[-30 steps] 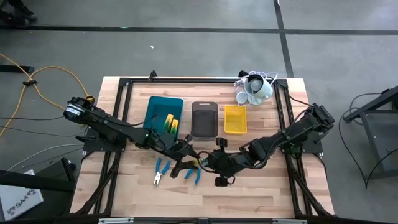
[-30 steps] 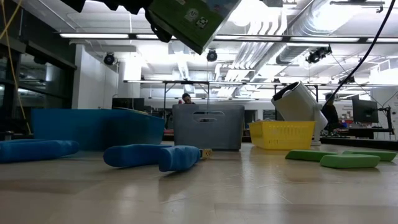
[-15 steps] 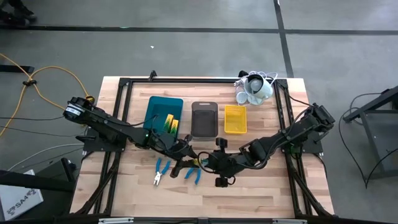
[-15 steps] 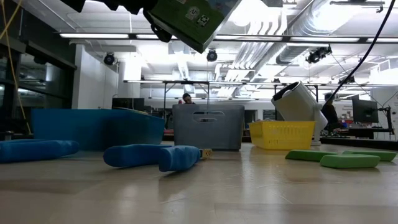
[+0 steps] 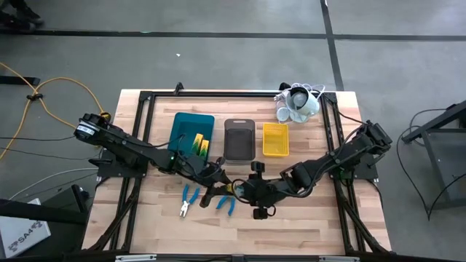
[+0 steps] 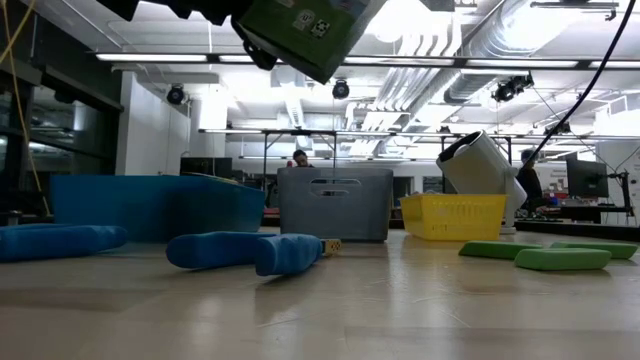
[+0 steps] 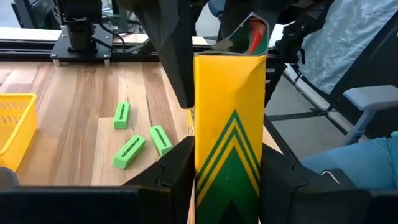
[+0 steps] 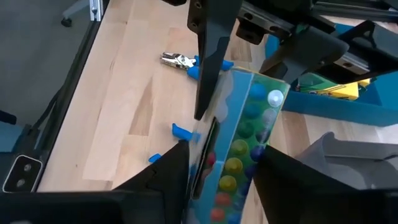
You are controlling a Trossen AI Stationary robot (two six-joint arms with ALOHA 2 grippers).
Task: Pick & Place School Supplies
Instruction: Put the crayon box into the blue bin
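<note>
Up off the wood-plank table [image 5: 306, 218], near its front middle, clamped snug between the flat dark fingers of the left gripper [image 7: 224, 180]: a box [image 7: 227, 137] of smooth printed card, tall and rectangular, yellow with nested green chevrons, top flap ajar over a glimpse of red and green. Straddled from the other side by the right gripper [image 8: 217, 180], fingers close along both faces of that box, here glossy with rows of coloured dots; cannot tell whether pressing or just clear. Seen from the low camera only as a tilted green corner at the top edge, cut off by the frame. Down on the bare boards: two pliers [image 5: 188, 200] with rounded blue handles and small metal jaws, just in front of the grippers, and three short blocky bright green sticks [image 7: 134, 149] lying flat and near one another. Farther back, in a row: a teal tray [image 5: 186, 127] with solid walls, holding yellow-and-green boxes [image 5: 199, 143] along its right side; a grey tray [image 5: 239, 122] with rounded corners; a yellow basket [image 5: 275, 125] of open mesh. Past the basket, at the back corner, a white cup-like cluster [image 5: 297, 103] with cords. Insides of the grey tray and the basket too small to make out.
</note>
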